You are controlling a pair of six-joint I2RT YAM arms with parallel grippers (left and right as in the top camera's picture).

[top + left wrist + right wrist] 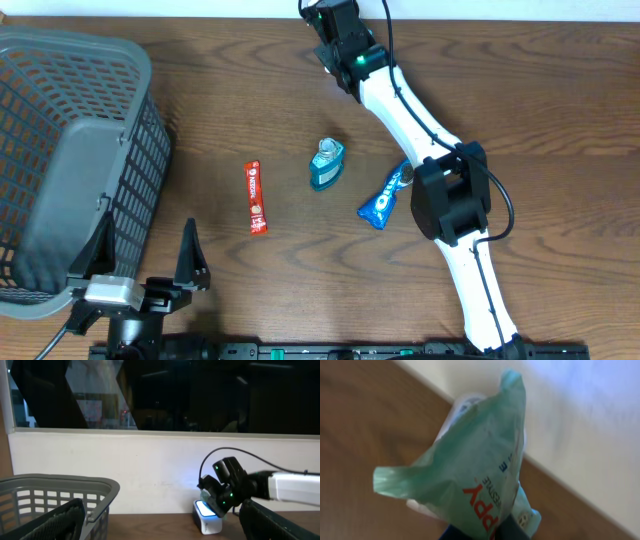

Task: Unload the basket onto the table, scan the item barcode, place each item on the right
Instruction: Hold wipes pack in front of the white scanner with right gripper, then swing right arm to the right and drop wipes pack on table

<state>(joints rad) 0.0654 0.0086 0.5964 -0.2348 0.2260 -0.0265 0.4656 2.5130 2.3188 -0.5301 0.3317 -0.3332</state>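
The item is a pale green packet (470, 475) with red lettering, crumpled and pinched at its lower end by my right gripper (485, 532), which is shut on it. In the left wrist view the right gripper (222, 492) hangs just over a white scanner (206, 516) whose top window glows; a sliver of the green packet (203, 494) shows beneath it. From overhead the right gripper (325, 25) is at the table's far edge, and it hides both packet and scanner. My left gripper (140, 255) stands open and empty near the front edge.
A grey mesh basket (70, 150) fills the left side, close to the left gripper (165, 530). Mid-table lie a red stick packet (256, 197), a teal bottle (326, 165) and a blue Oreo packet (385, 200) beside the right arm. A white wall runs behind the table.
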